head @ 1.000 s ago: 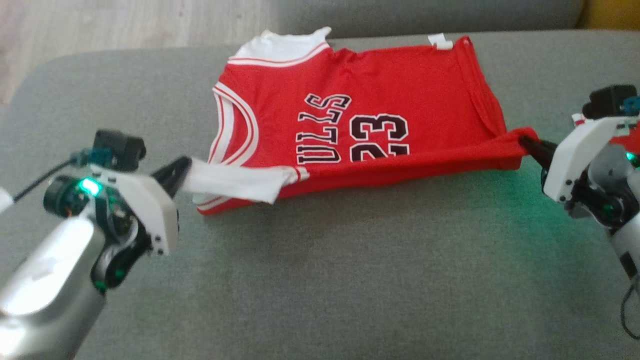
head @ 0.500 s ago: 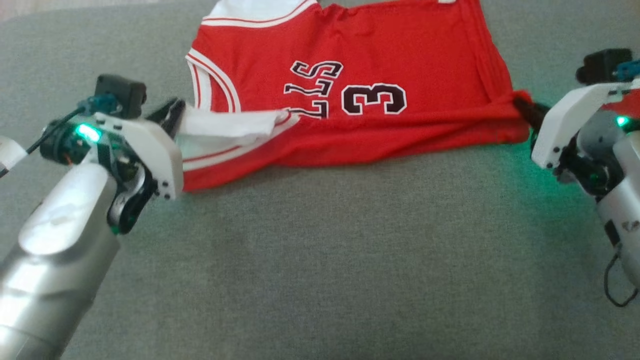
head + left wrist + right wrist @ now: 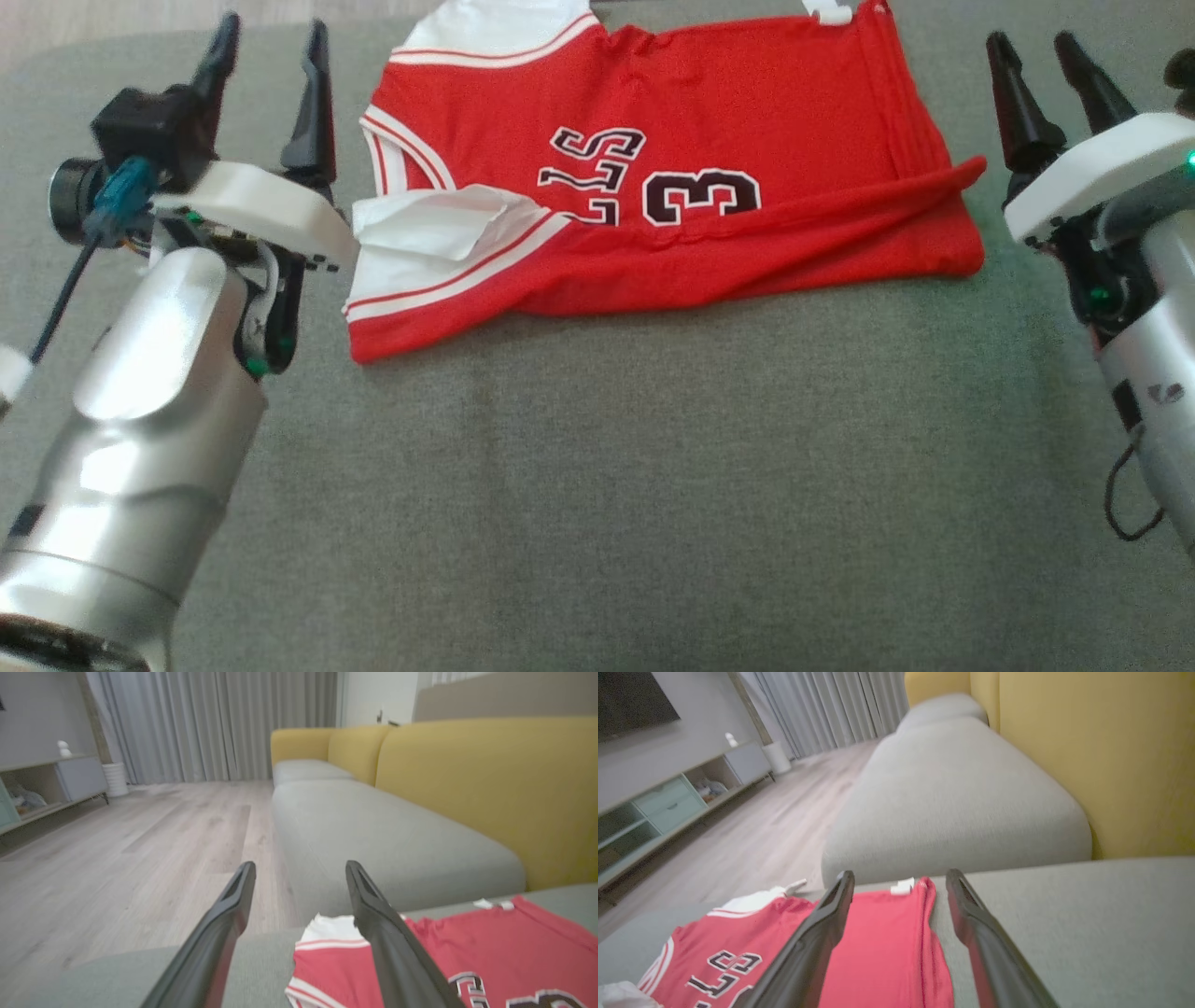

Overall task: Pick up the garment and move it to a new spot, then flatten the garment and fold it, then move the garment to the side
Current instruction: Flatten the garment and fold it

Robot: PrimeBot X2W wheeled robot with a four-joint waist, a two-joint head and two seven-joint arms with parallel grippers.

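Yellow sofa back (image 3: 467, 788) shows from wrists; garment (image 3: 747, 93) lies between open left claw (image 3: 274, 25) and open right claw (image 3: 1029, 39).

1. The red sleeveless fabric jersey (image 3: 747, 112) with white trim and black lettering is lying on the grey fabric cushion (image 3: 597, 485).
2. Its near edge is lying folded over, covering part of the lettering.
3. A white flap is showing at its left end.

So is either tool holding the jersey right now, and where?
Nothing is held. The left tool and right tool are open, beside the jersey on the cushion.
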